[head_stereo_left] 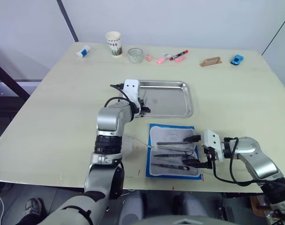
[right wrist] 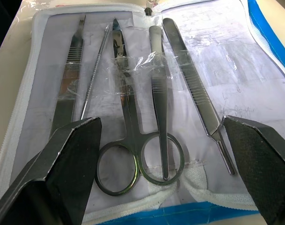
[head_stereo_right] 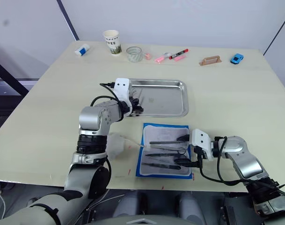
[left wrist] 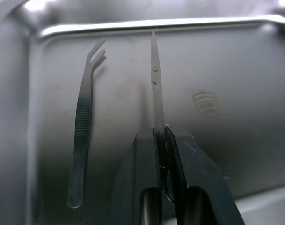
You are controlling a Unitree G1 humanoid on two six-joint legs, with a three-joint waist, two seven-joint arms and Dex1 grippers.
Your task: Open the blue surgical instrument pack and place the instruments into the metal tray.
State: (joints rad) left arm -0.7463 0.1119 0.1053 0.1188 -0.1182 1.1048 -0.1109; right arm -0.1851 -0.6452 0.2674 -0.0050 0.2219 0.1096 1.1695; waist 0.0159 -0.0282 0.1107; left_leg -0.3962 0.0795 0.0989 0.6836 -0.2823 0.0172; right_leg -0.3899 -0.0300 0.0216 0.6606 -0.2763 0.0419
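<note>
Left jaws (left wrist: 163, 140) clamp scissors (left wrist: 155, 84) over metal tray (head_stereo_left: 186, 112); right jaws (right wrist: 163, 154) gape above pack (right wrist: 268, 51)

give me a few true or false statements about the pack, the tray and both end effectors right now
1. The blue surgical instrument pack lies open on the table. True.
2. The metal tray holds nothing yet. False: tweezers already lie in it.
3. The left end effector is shut on scissors over the tray. True.
4. The right end effector is clamped on an instrument. False: it is open, at the pack.
5. Ring-handled scissors remain in the pack. True.
</note>
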